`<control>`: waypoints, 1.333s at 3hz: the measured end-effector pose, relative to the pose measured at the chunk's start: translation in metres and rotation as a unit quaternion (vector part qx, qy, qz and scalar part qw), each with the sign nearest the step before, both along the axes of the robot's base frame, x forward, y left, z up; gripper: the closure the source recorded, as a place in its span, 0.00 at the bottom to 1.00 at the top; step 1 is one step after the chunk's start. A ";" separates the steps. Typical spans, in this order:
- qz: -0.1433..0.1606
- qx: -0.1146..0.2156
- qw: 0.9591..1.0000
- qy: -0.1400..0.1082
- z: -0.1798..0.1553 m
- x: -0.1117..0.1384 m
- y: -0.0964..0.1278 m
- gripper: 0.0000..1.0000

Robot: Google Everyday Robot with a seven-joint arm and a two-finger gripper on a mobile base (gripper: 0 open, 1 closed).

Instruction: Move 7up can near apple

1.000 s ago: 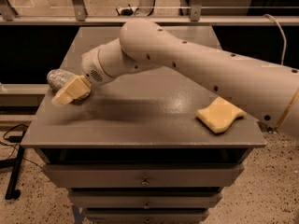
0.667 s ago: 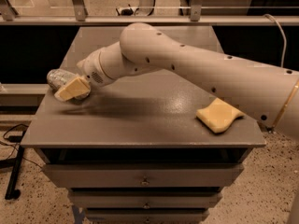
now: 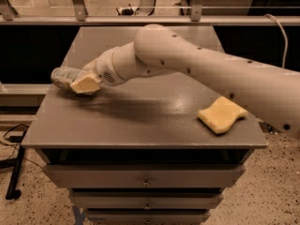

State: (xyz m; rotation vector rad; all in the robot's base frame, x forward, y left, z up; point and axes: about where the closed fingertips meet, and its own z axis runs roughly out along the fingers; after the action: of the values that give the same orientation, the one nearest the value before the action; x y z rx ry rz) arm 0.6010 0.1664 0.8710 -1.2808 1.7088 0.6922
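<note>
The 7up can [image 3: 62, 77], silvery, lies on its side near the left edge of the grey cabinet top [image 3: 140, 121]. My gripper [image 3: 85, 84] is at the can's right end, low over the surface, with a pale yellow pad facing the camera. The gripper covers that end of the can. The white arm [image 3: 197, 69] reaches in from the right across the top. The apple is not in view.
A yellow wavy-edged sponge [image 3: 221, 114] lies at the right front of the cabinet top. Drawers [image 3: 145, 179] sit below the top. A metal rail [image 3: 140, 18] runs behind the cabinet. The floor drops off past the left edge.
My gripper has shifted a little right and up along the can. The can has barely moved. The sponge has not moved.
</note>
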 end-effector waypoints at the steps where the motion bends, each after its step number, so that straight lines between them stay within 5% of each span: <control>1: -0.014 0.000 1.000 -0.008 0.008 0.002 -0.021 1.00; 3: -0.068 -0.015 0.992 -0.102 0.105 0.032 -0.136 1.00; 4: -0.067 -0.016 0.992 -0.107 0.107 0.034 -0.139 1.00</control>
State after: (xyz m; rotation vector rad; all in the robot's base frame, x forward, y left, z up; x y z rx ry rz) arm 0.6351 0.0270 0.9777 -1.2029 1.6179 0.4336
